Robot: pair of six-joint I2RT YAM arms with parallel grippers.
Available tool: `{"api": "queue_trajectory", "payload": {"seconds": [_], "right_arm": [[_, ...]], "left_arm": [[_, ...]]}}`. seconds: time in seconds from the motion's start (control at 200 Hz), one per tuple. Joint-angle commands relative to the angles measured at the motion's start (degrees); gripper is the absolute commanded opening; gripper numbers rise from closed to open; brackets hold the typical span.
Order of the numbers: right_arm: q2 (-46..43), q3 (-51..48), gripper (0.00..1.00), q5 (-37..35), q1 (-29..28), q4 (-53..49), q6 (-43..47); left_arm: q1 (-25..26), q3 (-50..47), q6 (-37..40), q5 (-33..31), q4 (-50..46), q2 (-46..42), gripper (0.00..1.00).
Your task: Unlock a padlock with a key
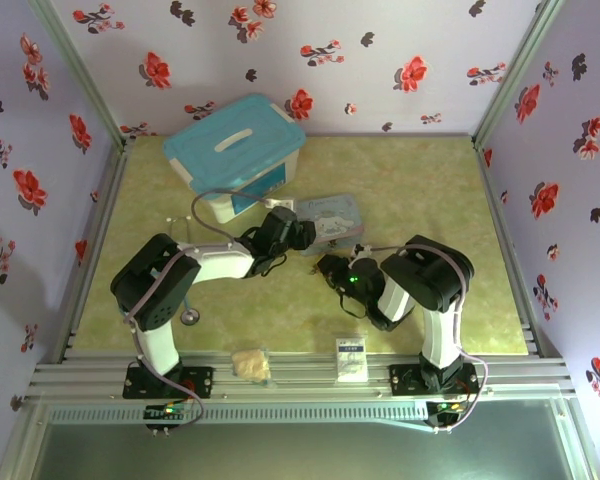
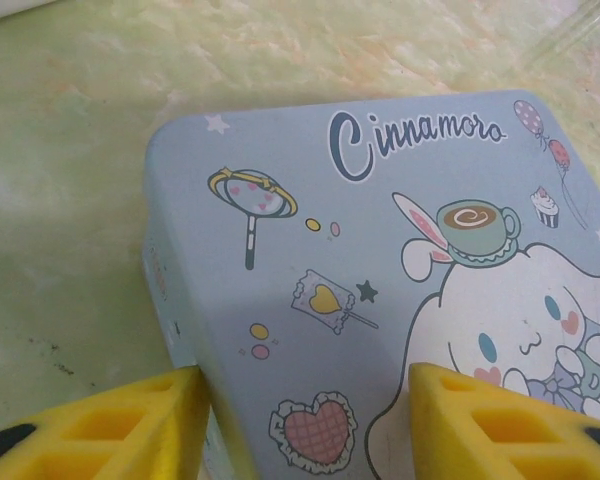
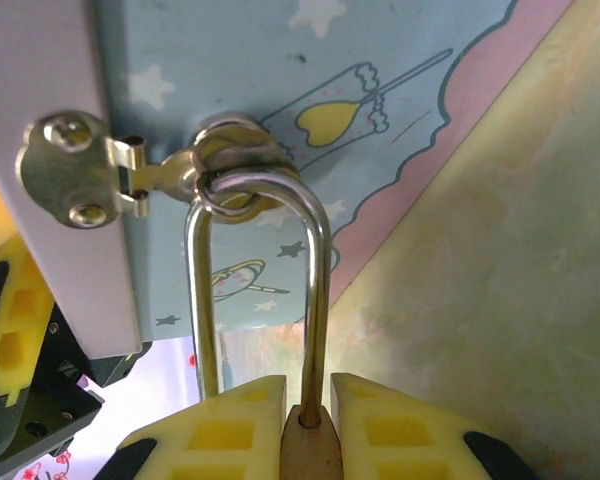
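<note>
Right claw (image 3: 308,400): pinched narrow on the brass body of the padlock (image 3: 305,452), bottom centre of the right wrist view, one yellow finger on either side.
Padlock: hanging off the tin (image 3: 230,60), body low in frame, silvery shackle (image 3: 317,290) arching up to mid-frame.
Shackle: threaded through the round eye of the hasp (image 3: 225,165), just upper left of centre. One leg running into the body, the other dropping behind a finger. Sprung, swung round from the body.
Hasp plate (image 3: 75,170): brass, two screws, upper left, fixed on the tin's pale rim.
Left claw (image 2: 305,430): roughly half wide, fingers at the bottom corners of the left wrist view, straddling the tin's near corner. One finger against the side wall, the other over the lid. Pressing or merely bracketing, impossible to tell.
Tin from above: centre of the top view on the green tabletop (image 1: 430,200), both arms bent in toward it.
Done so far: padlock open and in a firm pinch, tin bracketed.
Left to do: by judgement, only shackle out of the hasp eye.
Progress call: well along, padlock already open.
Watch for: slim body slipping between the fingers as the shackle comes out.
</note>
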State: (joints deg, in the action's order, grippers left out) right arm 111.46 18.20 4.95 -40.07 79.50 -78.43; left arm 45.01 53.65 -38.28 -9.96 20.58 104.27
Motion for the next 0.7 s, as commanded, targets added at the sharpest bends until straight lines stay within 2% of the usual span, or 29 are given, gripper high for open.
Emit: {"api": "queue_trajectory", "payload": {"seconds": [0.0, 0.225, 0.505, 0.695], "right_arm": [[-1.4, -0.8, 0.0, -6.3, 3.3, -1.1, 3.2], [-2.3, -0.9, 0.0, -6.9, 4.5, -0.1, 2.5], [-6.4, -3.4, 0.0, -16.8, 2.0, -0.1, 3.2], [-5.8, -2.5, 0.0, -15.6, 3.1, -0.2, 3.1]], "left_arm": [[-1.2, -5.7, 2.1, -2.7, -16.0, 4.1, 0.51], [-1.6, -6.3, 3.1, -1.9, -14.7, 3.1, 0.5], [-1.7, -5.6, 3.6, -0.8, -13.8, 3.4, 0.5], [-2.5, -6.4, 3.6, -0.4, -13.6, 2.4, 0.5]]}}
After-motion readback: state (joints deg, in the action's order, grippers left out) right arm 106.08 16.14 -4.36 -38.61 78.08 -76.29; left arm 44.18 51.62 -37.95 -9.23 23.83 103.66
